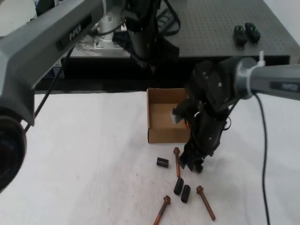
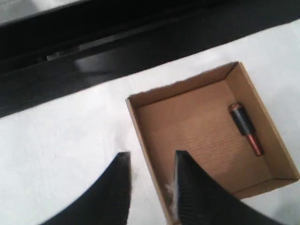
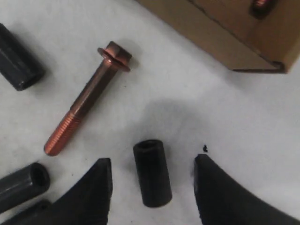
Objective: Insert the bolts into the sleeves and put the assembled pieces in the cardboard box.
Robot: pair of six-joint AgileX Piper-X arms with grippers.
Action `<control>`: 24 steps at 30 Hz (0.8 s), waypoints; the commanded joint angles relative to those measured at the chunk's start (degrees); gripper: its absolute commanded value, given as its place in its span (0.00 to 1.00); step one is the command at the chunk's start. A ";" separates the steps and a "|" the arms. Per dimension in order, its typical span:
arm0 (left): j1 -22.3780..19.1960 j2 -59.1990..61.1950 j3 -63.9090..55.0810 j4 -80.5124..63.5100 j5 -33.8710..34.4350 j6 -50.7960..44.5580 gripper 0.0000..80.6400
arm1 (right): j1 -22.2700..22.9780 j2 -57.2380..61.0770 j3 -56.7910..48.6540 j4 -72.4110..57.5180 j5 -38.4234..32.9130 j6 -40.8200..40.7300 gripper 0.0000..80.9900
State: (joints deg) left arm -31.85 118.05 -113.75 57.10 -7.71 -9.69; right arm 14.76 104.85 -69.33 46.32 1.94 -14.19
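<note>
The right gripper (image 3: 153, 160) is low over the bench (image 3: 197, 103). Its fingers are spread wide, and a black sleeve (image 3: 152, 185) lies loose between them, unclamped. A copper bolt (image 3: 89, 105) lies near the sleeve. The left gripper (image 2: 151, 158) is parted and holds nothing. One wall of the cardboard box (image 2: 183, 84) runs between its fingers. One assembled piece (image 2: 244, 127) lies inside the box.

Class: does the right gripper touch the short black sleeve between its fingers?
Apart. The right wrist view shows white surface separating black sleeve from right gripper.
</note>
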 commanded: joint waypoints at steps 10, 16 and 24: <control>-0.02 -17.76 27.52 -10.65 5.57 1.23 0.29 | 1.22 8.06 -5.69 5.26 3.76 -3.01 0.16; -0.19 -21.35 38.61 -10.87 22.63 6.01 0.29 | 0.31 7.67 -5.69 5.39 3.72 -3.75 0.04; -5.70 -19.08 45.24 -11.28 26.39 11.31 0.41 | -5.66 -5.17 1.06 6.98 -5.57 2.13 0.04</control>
State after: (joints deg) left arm -34.64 97.79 -68.83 46.57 17.71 -1.00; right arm 10.48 105.03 -70.37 53.02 -1.11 -13.80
